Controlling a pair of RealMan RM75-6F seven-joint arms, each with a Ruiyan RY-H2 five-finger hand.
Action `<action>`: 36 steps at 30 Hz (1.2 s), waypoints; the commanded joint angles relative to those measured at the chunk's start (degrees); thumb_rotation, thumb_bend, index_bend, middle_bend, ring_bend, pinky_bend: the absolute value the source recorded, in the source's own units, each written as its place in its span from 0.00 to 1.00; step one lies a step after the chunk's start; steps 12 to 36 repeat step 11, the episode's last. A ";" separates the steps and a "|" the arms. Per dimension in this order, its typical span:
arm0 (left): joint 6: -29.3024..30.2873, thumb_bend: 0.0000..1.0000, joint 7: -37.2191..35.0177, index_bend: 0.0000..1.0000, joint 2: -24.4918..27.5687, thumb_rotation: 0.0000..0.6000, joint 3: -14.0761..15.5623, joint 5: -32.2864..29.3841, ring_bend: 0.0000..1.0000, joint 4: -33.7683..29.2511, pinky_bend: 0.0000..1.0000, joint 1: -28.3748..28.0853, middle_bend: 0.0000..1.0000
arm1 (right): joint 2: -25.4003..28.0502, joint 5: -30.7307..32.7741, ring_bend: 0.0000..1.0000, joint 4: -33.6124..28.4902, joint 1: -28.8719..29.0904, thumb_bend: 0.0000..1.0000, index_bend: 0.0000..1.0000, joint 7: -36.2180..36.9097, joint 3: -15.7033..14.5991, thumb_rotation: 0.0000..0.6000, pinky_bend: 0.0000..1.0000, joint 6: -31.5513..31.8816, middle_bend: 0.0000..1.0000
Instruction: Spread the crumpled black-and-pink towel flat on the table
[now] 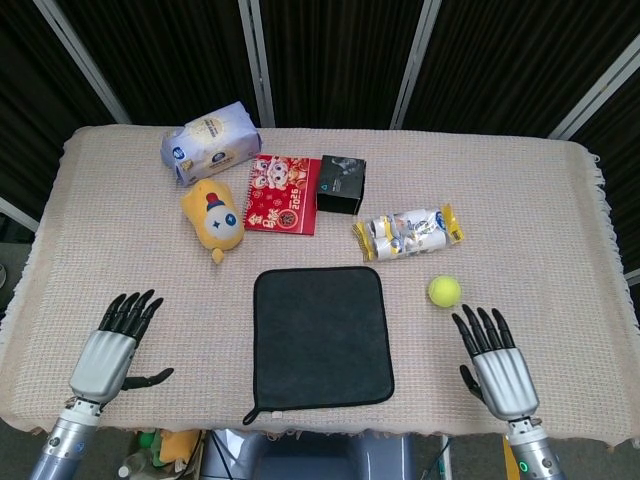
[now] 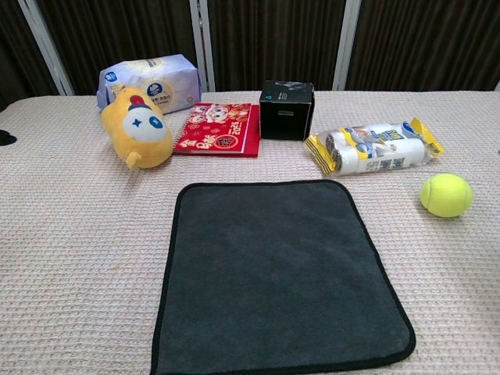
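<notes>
The black towel [image 1: 320, 335] [image 2: 277, 273] lies spread flat on the table, dark side up, with a small loop tag at its near left corner. No pink shows. My left hand [image 1: 108, 351] hovers open near the table's front left, well clear of the towel, fingers spread. On the front right my right hand [image 1: 497, 367] is open too, fingers pointing away, just below the tennis ball. In the chest view only a dark fingertip [image 2: 6, 138] shows at the left edge.
Behind the towel lie a yellow plush toy [image 1: 213, 220], a red booklet [image 1: 281, 194], a black box [image 1: 341, 184], a pack of white rolls and a wipes pack [image 1: 211, 142]. A tennis ball [image 1: 444, 291] sits right of the towel. The table cloth [image 1: 560, 230] covers the whole table.
</notes>
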 commanded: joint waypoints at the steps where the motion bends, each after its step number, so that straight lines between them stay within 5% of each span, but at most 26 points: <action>1: 2.12 0.01 -1.81 0.00 0.63 1.00 -0.46 0.10 0.00 2.08 0.00 1.66 0.00 | 1.10 0.86 0.00 2.52 -1.75 0.39 0.00 3.82 0.86 1.00 0.00 1.63 0.00; 11: 7.05 0.00 -9.38 0.00 2.38 1.00 -1.45 -0.69 0.00 10.70 0.00 6.05 0.00 | 2.27 0.15 0.00 8.79 -5.72 0.38 0.00 13.83 2.78 1.00 0.00 8.56 0.00; 36: 7.05 0.00 -9.38 0.00 2.38 1.00 -1.45 -0.69 0.00 10.70 0.00 6.05 0.00 | 2.27 0.15 0.00 8.79 -5.72 0.38 0.00 13.83 2.78 1.00 0.00 8.56 0.00</action>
